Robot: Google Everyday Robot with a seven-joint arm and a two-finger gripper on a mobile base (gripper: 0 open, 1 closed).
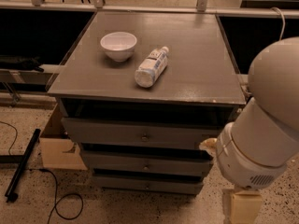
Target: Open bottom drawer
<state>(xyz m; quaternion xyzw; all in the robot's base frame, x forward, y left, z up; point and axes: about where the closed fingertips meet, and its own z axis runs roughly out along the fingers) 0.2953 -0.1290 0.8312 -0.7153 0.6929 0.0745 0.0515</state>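
The bottom drawer [121, 183] is the lowest thin grey strip of the grey cabinet [196, 73], with one small round knob [147, 186]. It looks shut, set back under the middle drawer [117, 163] and the tall top drawer [107, 132]. My arm's big white joints [266, 125] fill the right side and cover the cabinet's right front corner. A beige arm part [243, 206] shows at the bottom right edge. My gripper itself is in view, at the arm's lower end at the right.
A white bowl [118, 45] and a plastic bottle [151, 66] lying on its side rest on the cabinet top. A cardboard box [58, 148] stands at the cabinet's left. A black rod [21, 164] and a cable [56, 195] lie on the speckled floor.
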